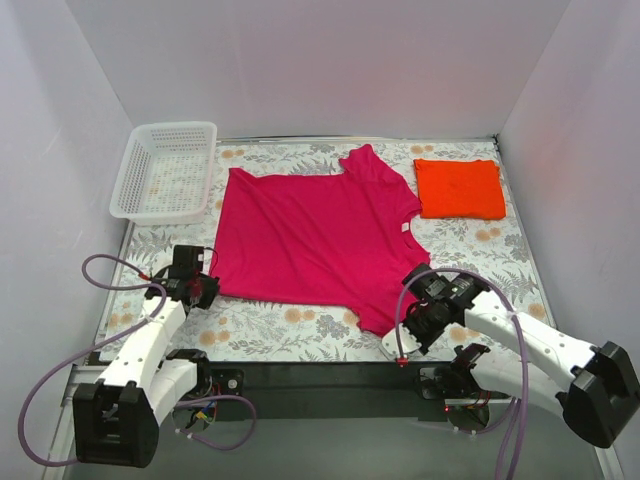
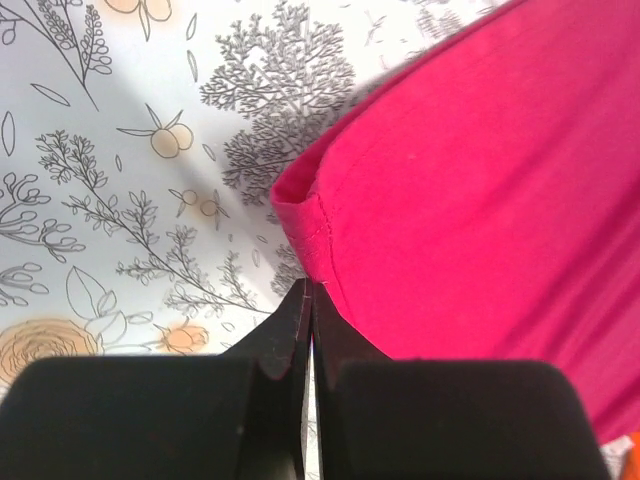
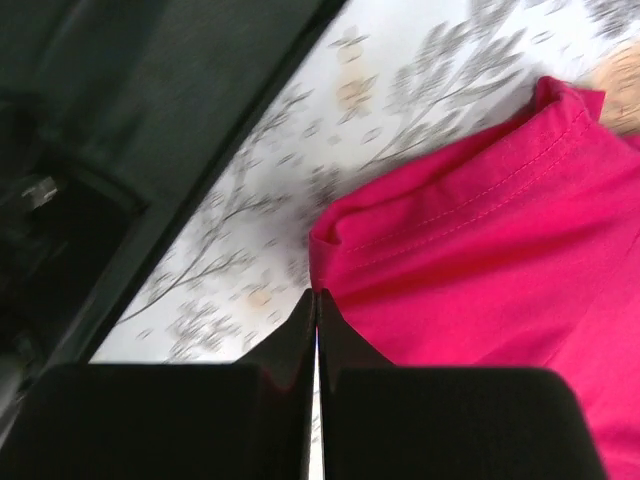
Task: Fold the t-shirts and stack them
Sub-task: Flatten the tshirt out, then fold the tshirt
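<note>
Basket: a white lattice basket (image 1: 165, 170) sits at the far left corner of the bench (image 1: 270, 325), just beside the magenta shirt's far left corner. I can see nothing inside it.

Left end effector: the left end effector (image 1: 205, 291) is low over the bench at the near left corner of the magenta shirt. From the wrist view its two black fingers (image 2: 285, 340) are pressed together, with the stitched hem corner caught at their tips. The cloth there is turned up a little, so the hem's underside shows.

Magenta shirt: the magenta shirt (image 1: 320, 235) lies spread flat across the middle of the flower-printed bench. Its neck is towards the right, and a small white label shows there. One sleeve points to the far side and the other to the near side.

Right end effector: the right end effector (image 1: 412, 322) is down at the near sleeve, close to the bench's near edge. Its fingers (image 3: 345, 345) are closed tight together on the sleeve's hemmed edge.

Orange shirt: the orange shirt (image 1: 460, 188) is already folded into a neat rectangle. It rests at the far right of the bench, near the magenta shirt's far sleeve without touching it.
</note>
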`<action>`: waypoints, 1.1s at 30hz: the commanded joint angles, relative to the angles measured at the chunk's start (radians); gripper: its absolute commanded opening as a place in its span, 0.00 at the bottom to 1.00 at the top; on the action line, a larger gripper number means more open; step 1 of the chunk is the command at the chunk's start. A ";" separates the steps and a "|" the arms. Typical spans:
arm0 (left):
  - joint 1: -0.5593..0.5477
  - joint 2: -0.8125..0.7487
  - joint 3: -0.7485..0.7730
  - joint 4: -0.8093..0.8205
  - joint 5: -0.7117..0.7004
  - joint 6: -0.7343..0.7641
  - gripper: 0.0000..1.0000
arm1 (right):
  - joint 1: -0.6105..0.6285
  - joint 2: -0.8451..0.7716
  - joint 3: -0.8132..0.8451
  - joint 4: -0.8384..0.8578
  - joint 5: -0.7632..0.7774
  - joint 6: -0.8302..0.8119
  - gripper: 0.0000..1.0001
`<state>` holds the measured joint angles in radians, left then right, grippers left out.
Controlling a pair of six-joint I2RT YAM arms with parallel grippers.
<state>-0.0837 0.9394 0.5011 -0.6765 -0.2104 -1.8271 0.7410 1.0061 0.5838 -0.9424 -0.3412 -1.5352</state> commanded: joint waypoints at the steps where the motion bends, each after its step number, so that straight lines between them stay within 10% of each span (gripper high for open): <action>1: 0.009 -0.059 0.074 -0.101 -0.034 -0.049 0.00 | 0.000 -0.070 0.028 -0.289 0.122 -0.106 0.01; 11: 0.009 -0.148 0.076 -0.248 0.128 -0.101 0.00 | -0.012 -0.302 0.022 -0.375 0.269 -0.128 0.01; 33: 0.009 -0.370 0.206 -0.549 0.132 -0.104 0.00 | -0.014 -0.282 0.272 -0.377 0.140 -0.100 0.01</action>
<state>-0.0807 0.5770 0.6559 -1.1809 -0.0856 -1.9366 0.7330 0.7387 0.7776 -1.2858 -0.1814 -1.6413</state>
